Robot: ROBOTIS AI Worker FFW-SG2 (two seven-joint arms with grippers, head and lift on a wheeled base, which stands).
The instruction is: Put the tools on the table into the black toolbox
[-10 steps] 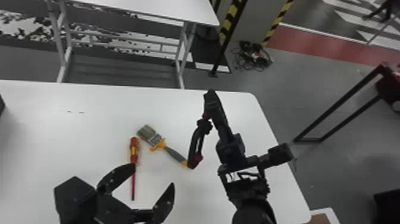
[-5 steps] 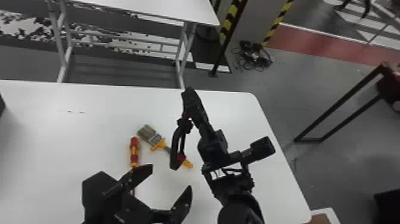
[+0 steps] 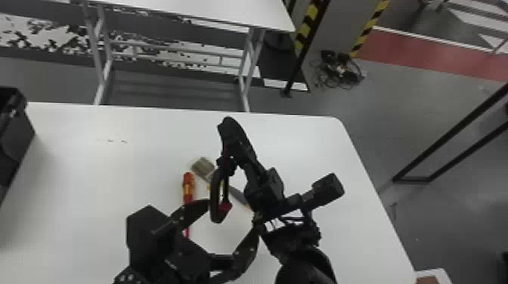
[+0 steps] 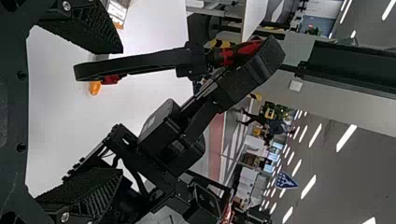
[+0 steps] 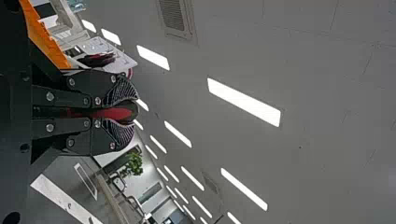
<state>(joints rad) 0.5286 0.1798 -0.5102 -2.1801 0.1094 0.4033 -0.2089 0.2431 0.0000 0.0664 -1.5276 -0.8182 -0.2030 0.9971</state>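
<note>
The right hand (image 3: 230,130) is pinching a black-and-red tool (image 3: 214,196) above the white counter (image 3: 94,170). The left hand (image 3: 233,216) is spread near the tool's loop. From the left hand, a red screwdriver (image 3: 188,185) lies toward 10 o'clock, a paintbrush (image 3: 203,167) toward 11, and the black toolbox (image 3: 17,136) farther off, near 10.

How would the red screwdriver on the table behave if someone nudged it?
The screwdriver might roll, since its handle looks rounded. It is likely stiff, given its straight, slender shaft. The handle end is probably heavier, being much thicker.
</note>
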